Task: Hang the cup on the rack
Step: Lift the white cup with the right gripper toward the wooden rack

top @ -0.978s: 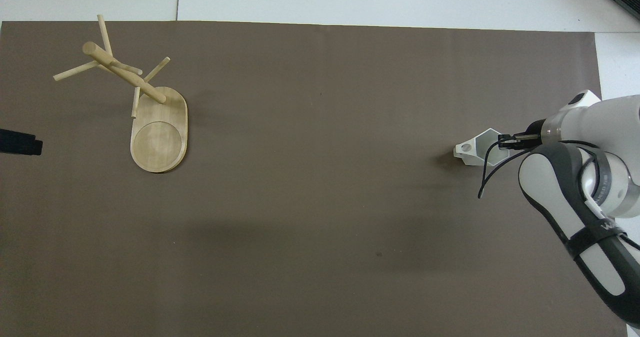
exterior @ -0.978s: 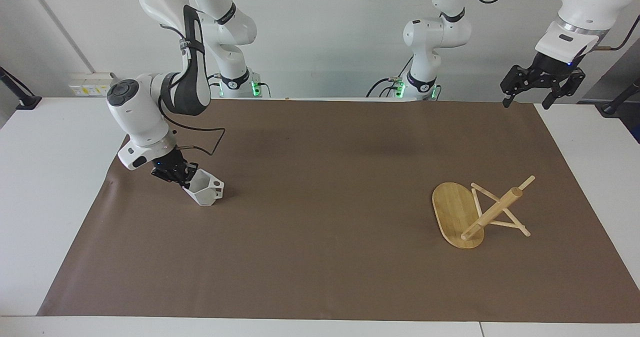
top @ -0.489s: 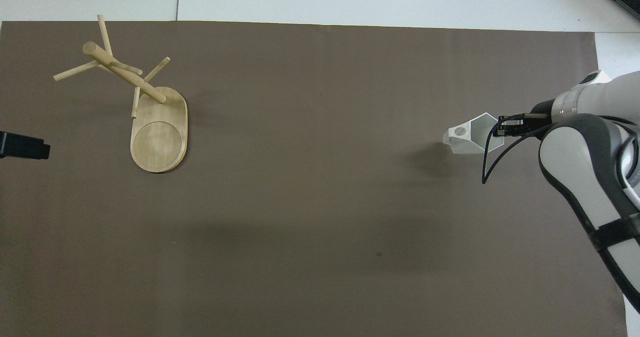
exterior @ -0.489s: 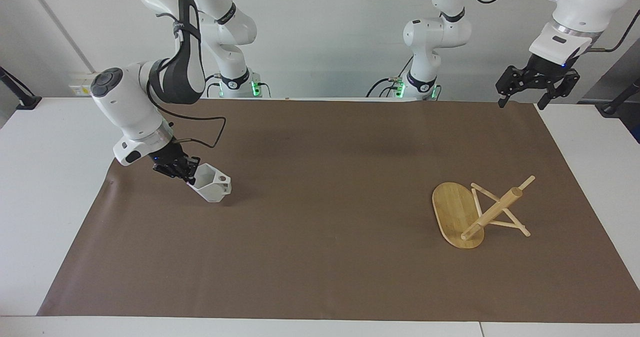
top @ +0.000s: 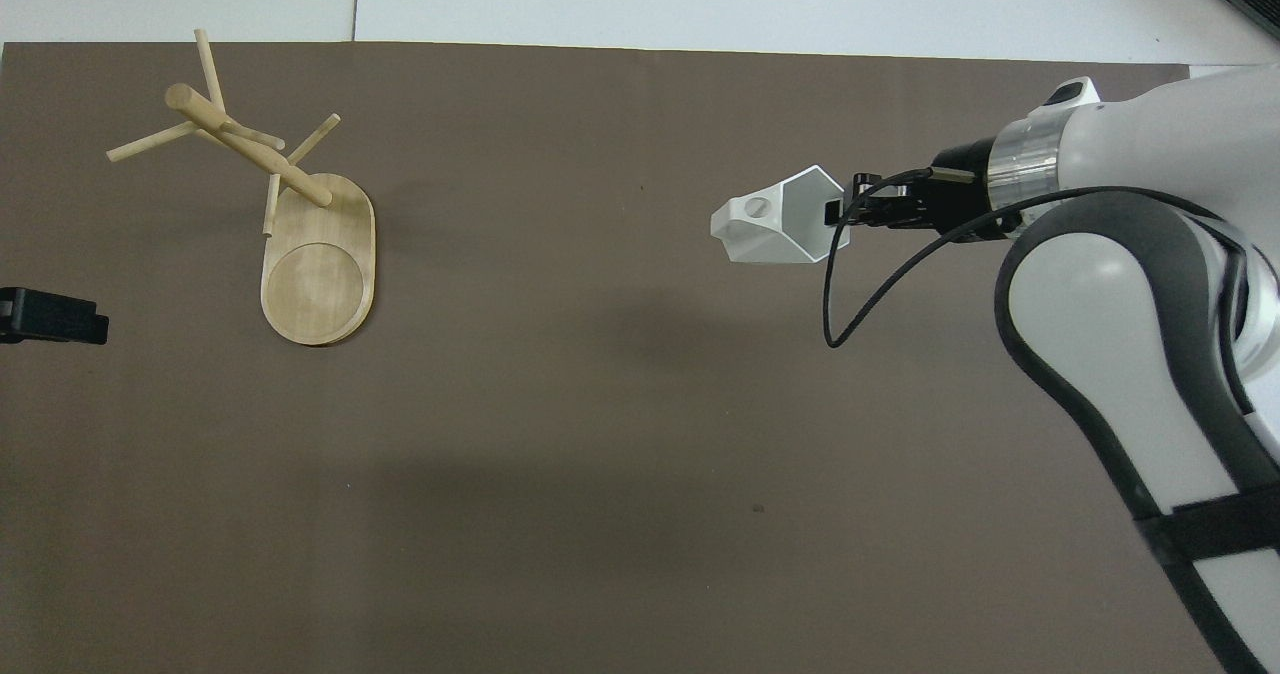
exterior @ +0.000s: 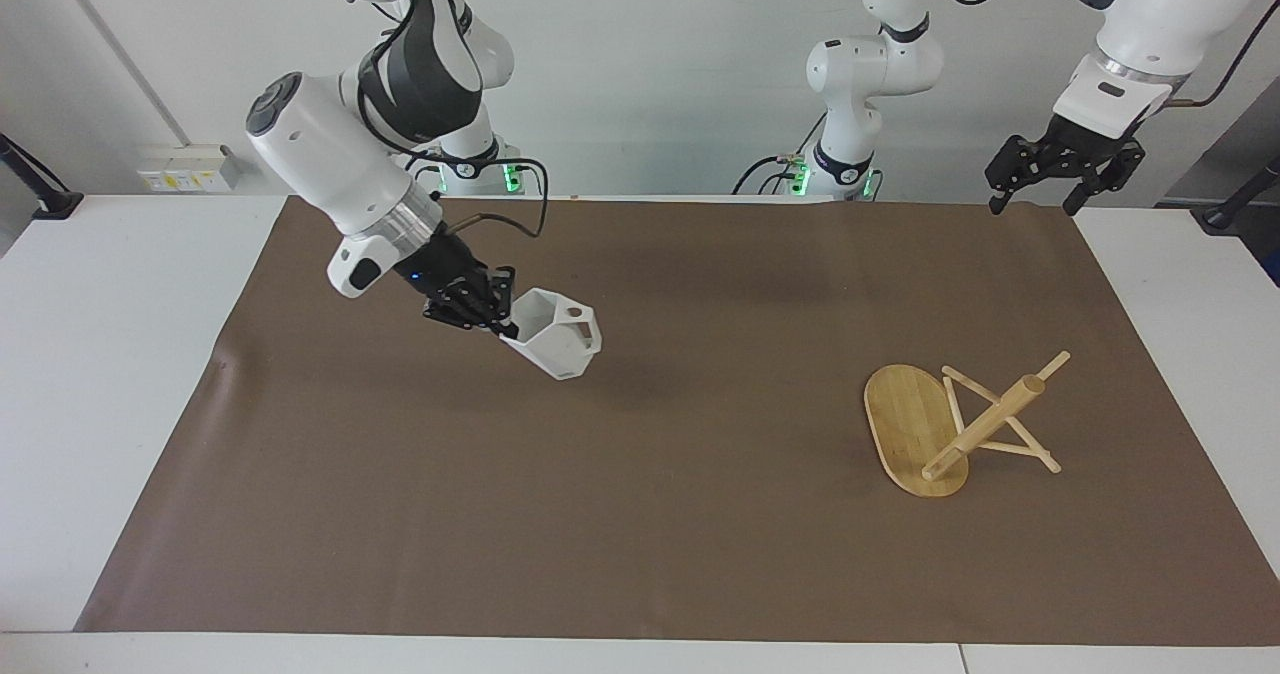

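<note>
The cup [exterior: 555, 339], pinched at its rim by the right gripper [exterior: 480, 306], hangs tilted in the air over the mat [exterior: 640, 514], on the right arm's half of the table. The rack [exterior: 955, 419] stands on the mat toward the left arm's end, base flat, post upright, well apart from the cup. The left gripper [exterior: 1030, 199], jaws spread, waits in the air above the mat's edge by its own base end.

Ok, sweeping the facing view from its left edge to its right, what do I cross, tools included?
Right tool shut on the cup's rim → cup, lifted over the mat → rack standing on the mat → left tool, open, raised over the mat's corner.
</note>
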You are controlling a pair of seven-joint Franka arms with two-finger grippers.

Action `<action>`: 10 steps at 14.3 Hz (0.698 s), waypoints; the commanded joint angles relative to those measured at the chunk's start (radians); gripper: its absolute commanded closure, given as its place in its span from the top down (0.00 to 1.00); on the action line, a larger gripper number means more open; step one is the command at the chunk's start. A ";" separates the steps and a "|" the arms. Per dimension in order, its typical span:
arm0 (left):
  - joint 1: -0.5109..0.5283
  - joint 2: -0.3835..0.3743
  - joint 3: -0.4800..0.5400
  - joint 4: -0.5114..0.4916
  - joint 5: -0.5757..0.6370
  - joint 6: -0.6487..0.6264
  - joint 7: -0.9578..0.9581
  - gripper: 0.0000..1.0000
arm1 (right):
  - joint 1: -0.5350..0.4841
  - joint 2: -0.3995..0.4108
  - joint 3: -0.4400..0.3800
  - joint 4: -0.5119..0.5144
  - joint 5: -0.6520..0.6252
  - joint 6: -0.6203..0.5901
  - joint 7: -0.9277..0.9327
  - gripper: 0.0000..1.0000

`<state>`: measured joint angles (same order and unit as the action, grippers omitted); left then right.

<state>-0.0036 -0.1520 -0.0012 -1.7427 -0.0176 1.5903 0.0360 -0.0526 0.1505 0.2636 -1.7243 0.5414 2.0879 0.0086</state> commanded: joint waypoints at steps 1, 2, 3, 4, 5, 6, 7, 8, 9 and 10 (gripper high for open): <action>0.039 -0.034 -0.002 -0.063 -0.085 -0.012 -0.082 1.00 | -0.010 0.008 0.097 0.017 0.112 0.075 0.007 0.00; 0.053 -0.035 -0.002 -0.067 -0.138 -0.024 -0.135 1.00 | -0.010 0.008 0.136 0.017 0.149 0.110 0.007 0.00; 0.071 -0.041 -0.002 -0.075 -0.210 -0.032 -0.210 1.00 | -0.010 0.006 0.178 0.018 0.191 0.148 0.010 0.00; 0.098 -0.049 -0.002 -0.084 -0.272 -0.051 -0.276 1.00 | -0.010 0.006 0.209 0.018 0.237 0.182 0.010 0.00; 0.100 -0.060 -0.003 -0.101 -0.284 -0.074 -0.333 1.00 | -0.010 0.004 0.232 0.020 0.289 0.208 0.010 0.00; 0.093 -0.078 -0.005 -0.130 -0.283 -0.078 -0.396 1.00 | -0.010 0.003 0.255 0.022 0.334 0.231 0.010 0.00; 0.091 -0.093 -0.008 -0.159 -0.285 -0.064 -0.434 1.00 | -0.010 0.003 0.273 0.026 0.369 0.241 0.010 0.00; 0.096 -0.098 -0.008 -0.167 -0.303 -0.052 -0.465 1.00 | -0.010 0.003 0.285 0.040 0.394 0.241 0.010 0.00; 0.100 -0.098 -0.008 -0.167 -0.344 -0.052 -0.529 1.00 | -0.010 0.001 0.289 0.043 0.403 0.238 0.010 0.00; 0.103 -0.100 -0.006 -0.172 -0.385 -0.056 -0.664 1.00 | -0.012 0.000 0.299 0.045 0.405 0.224 0.010 0.00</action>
<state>0.0817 -0.2121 -0.0011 -1.8664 -0.3416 1.5221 -0.4721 -0.0458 0.1504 0.5384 -1.6968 0.9145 2.3232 0.0095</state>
